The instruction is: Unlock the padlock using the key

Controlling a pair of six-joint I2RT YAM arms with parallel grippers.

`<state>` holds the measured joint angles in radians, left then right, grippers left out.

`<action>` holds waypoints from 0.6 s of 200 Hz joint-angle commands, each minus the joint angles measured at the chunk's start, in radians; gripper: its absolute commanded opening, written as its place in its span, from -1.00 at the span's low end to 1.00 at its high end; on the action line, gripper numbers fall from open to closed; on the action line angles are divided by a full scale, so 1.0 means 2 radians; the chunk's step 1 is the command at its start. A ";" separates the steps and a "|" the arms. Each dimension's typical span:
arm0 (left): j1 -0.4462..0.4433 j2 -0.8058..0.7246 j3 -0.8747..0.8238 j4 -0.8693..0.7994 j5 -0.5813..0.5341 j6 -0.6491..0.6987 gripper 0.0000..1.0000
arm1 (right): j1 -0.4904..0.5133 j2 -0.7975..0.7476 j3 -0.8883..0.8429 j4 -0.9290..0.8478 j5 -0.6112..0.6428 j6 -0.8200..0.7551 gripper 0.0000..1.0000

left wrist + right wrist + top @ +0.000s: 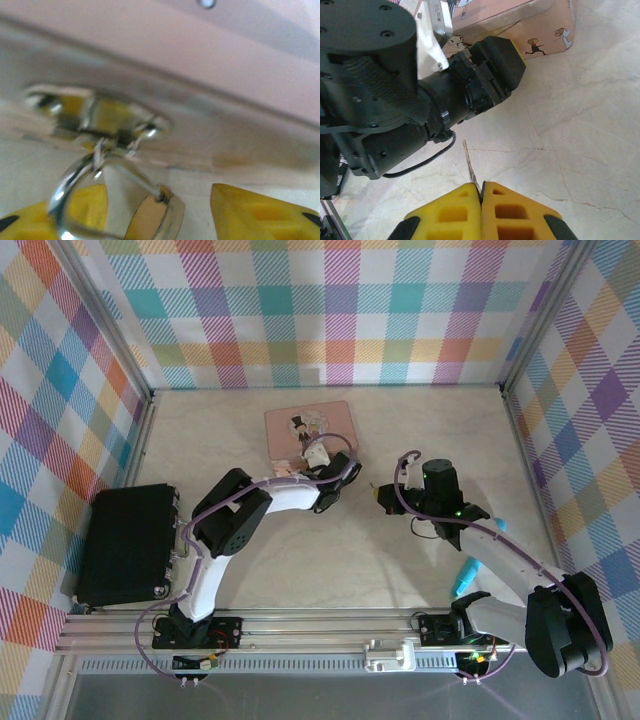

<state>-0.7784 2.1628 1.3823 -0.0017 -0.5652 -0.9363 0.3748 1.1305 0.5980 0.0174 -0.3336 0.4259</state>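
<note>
Padlock (150, 217) hangs at the pink tin (330, 420) front, left gripper (155, 192) spread open, a finger either side; right gripper (481, 197), near the tin, clamped tight on the key (468, 160).

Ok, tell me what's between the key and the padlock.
The left tool: its black body sits across the line from the key, pinched in the shut right tool, to the pink tin's front edge, where its fingers straddle the padlock.

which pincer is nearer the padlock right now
Left. The left pincer has its pads either side of the padlock, beside the pink tin. The right pincer is farther off over the table, shut on the key.
</note>
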 commanded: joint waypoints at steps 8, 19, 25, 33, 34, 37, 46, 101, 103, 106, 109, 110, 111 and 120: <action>-0.001 0.043 0.027 -0.007 -0.013 -0.003 -0.15 | -0.004 -0.008 -0.009 0.019 -0.013 0.002 -1.00; 0.001 0.048 0.028 -0.006 -0.013 -0.002 -0.28 | -0.004 -0.008 -0.011 0.022 -0.014 0.004 -1.00; 0.001 0.049 0.026 -0.003 -0.010 -0.001 -0.33 | -0.004 -0.009 -0.013 0.025 -0.014 0.006 -1.00; 0.002 0.048 0.022 0.006 -0.006 0.004 -0.42 | -0.005 -0.009 -0.016 0.027 -0.013 0.007 -1.00; 0.002 0.048 0.022 0.007 -0.006 0.004 -0.43 | -0.005 -0.010 -0.016 0.028 -0.013 0.008 -1.00; 0.002 0.048 0.020 0.010 -0.002 0.006 -0.48 | -0.005 -0.010 -0.017 0.028 -0.012 0.008 -1.00; 0.003 0.044 0.013 0.021 0.007 0.012 -0.58 | -0.005 -0.011 -0.020 0.028 -0.012 0.008 -1.00; 0.010 -0.018 -0.054 0.055 0.060 0.014 -0.93 | -0.009 0.009 -0.025 0.046 -0.024 0.012 -1.00; 0.011 -0.021 -0.057 0.057 0.065 0.014 -0.95 | -0.010 0.010 -0.026 0.048 -0.025 0.013 -1.00; 0.012 -0.025 -0.061 0.058 0.073 0.013 -0.95 | -0.009 0.013 -0.026 0.050 -0.027 0.014 -1.00; 0.014 -0.030 -0.066 0.061 0.079 0.013 -0.96 | -0.009 0.016 -0.026 0.052 -0.028 0.015 -1.00; 0.014 -0.031 -0.067 0.063 0.082 0.011 -0.97 | -0.009 0.016 -0.026 0.053 -0.029 0.015 -1.00; 0.015 -0.033 -0.069 0.064 0.084 0.011 -0.97 | -0.009 0.017 -0.026 0.054 -0.029 0.016 -1.00; 0.019 -0.046 -0.085 0.079 0.102 0.005 -1.00 | -0.009 0.025 -0.028 0.061 -0.034 0.020 -1.00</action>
<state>-0.7666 2.1448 1.2934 0.1772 -0.4641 -0.9356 0.3607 1.1454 0.5617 0.0772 -0.3580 0.4408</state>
